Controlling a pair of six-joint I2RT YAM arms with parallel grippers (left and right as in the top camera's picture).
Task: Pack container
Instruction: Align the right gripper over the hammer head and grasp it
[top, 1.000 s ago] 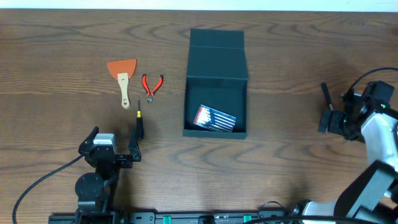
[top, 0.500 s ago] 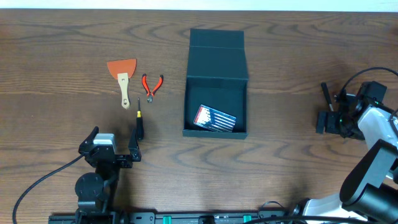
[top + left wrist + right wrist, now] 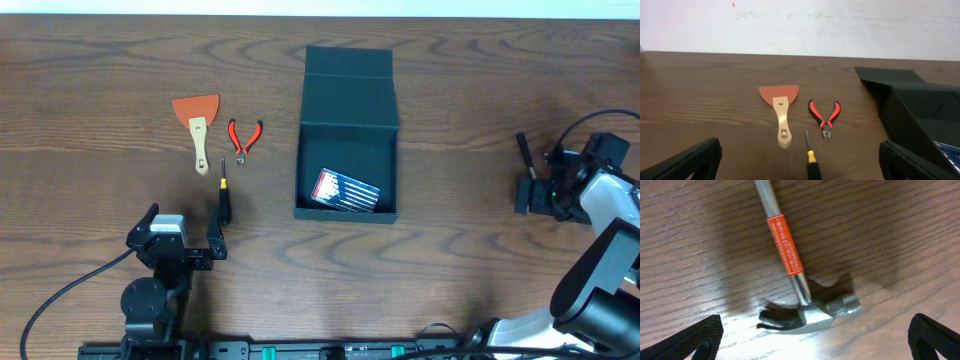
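The dark teal container (image 3: 348, 112) stands open in the middle of the table, its flap lid laid back; a red, white and blue card pack (image 3: 346, 190) lies inside. Its wall shows at the right of the left wrist view (image 3: 910, 110). A steel claw hammer (image 3: 807, 314) with an orange label lies on the table, its black grip showing at the right in the overhead view (image 3: 521, 150). My right gripper (image 3: 532, 192) hovers over the hammer head, open (image 3: 812, 347). My left gripper (image 3: 185, 230) is open and empty (image 3: 805, 167) at the front left.
An orange scraper with a wooden handle (image 3: 197, 120) (image 3: 780, 107), red-handled pliers (image 3: 243, 137) (image 3: 825, 114) and a black and yellow screwdriver (image 3: 224, 195) (image 3: 811, 160) lie left of the container, just ahead of my left gripper.
My right gripper has come down toward the hammer, shifting slightly sideways. The left arm and the objects have not moved.
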